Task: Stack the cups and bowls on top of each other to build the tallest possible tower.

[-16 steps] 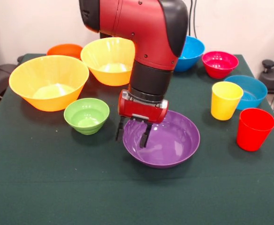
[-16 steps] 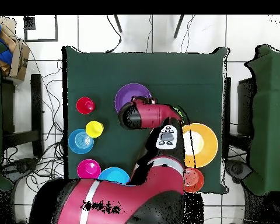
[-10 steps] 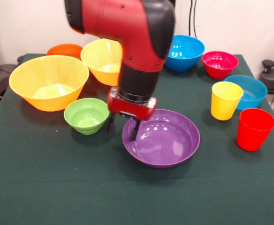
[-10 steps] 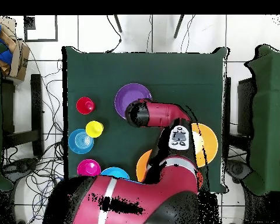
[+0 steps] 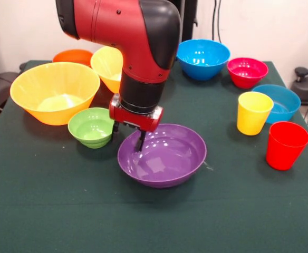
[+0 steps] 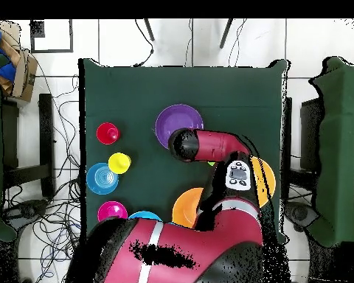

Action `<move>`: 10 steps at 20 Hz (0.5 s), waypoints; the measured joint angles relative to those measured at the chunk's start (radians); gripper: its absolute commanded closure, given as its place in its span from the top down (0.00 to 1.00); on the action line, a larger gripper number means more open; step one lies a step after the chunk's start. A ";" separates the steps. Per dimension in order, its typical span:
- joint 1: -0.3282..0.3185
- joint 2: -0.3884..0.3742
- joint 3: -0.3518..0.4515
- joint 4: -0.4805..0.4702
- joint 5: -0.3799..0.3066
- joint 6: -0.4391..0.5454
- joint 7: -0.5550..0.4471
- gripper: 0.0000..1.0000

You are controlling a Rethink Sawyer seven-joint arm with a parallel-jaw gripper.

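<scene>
Fingers of the gripper (image 5: 126, 139) straddle the back-left rim of the purple bowl (image 5: 162, 156), open and not pinching it, just beside the green bowl (image 5: 92, 127). Glossy thin plastic looks light, stiff and slippery; the rim is the sensible hold.

From overhead, the arm (image 6: 209, 144) covers the purple bowl's (image 6: 178, 120) edge; the red cup (image 6: 108, 133) and yellow cup (image 6: 119, 163) stand well apart from it.
</scene>
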 measured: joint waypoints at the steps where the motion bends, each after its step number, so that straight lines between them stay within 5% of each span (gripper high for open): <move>1: 0.000 0.001 0.000 -0.002 0.000 0.000 0.000 1.00; 10: 0.003 0.015 0.000 -0.036 0.000 0.000 0.000 1.00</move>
